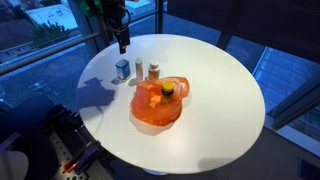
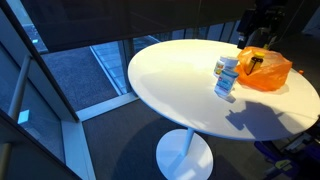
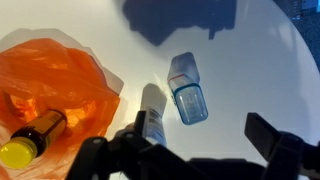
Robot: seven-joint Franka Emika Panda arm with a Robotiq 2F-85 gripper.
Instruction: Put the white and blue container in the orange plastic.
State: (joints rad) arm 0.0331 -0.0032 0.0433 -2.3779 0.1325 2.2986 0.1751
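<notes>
The white and blue container point(image 1: 122, 69) is standing upright on the round white surface point(image 1: 220, 90), out in the open and not inside anything. In the wrist view the container point(image 3: 187, 90) is showing its clear blue top and its white lower part, with bare surface point(image 3: 255, 60) all around it. Just beside it a white bottle point(image 1: 138, 68) is standing, and next along the row a third small bottle point(image 1: 153, 70) is sitting near the orange plastic bag point(image 1: 160, 102). The bag is lying crumpled and open, close to the row of bottles but apart from the container. Inside it a brown bottle with a yellow cap point(image 3: 30, 140) is standing upright.

The claw point(image 1: 123, 45) is hanging in the air above the container, clear of it and clear of the surface. In the wrist view the claw point(image 3: 195, 140) is spread wide with nothing between its two dark fingers point(image 3: 275, 145), and the container is sitting beyond the gap between them.

In an exterior view the container point(image 2: 226, 80) is standing in front of the bag point(image 2: 268, 70) from that angle.
</notes>
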